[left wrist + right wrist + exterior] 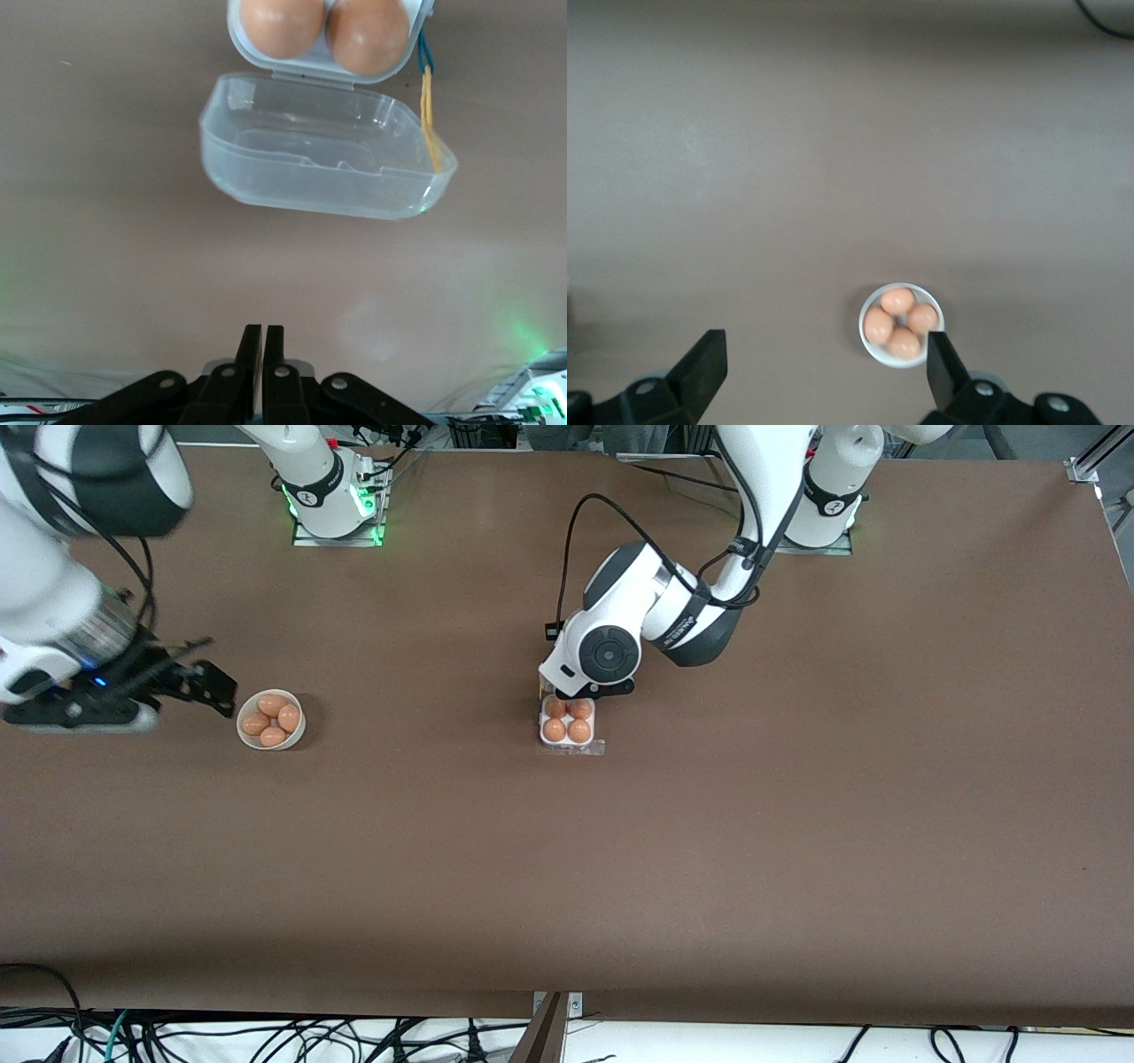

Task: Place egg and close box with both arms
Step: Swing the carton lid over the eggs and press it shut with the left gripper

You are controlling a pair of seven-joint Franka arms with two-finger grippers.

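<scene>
The box (543, 737) stands mid-table, its white tray filled with several orange-brown eggs (567, 720). In the left wrist view two eggs (283, 22) show in the tray (266, 58), and the clear lid (319, 159) stands open from the tray's edge on the gripper's side. My left gripper (263, 329) is shut and empty, low over the table beside the box (589, 689). My right gripper (205, 669) is open and empty, up beside the white bowl at the right arm's end; its fingers frame the table in the right wrist view (826, 341).
A round white bowl (244, 735) holds several more eggs (271, 719); it also shows in the right wrist view (879, 352). A yellow band (430, 115) hangs at the side of the box. Cables run along the table's near edge.
</scene>
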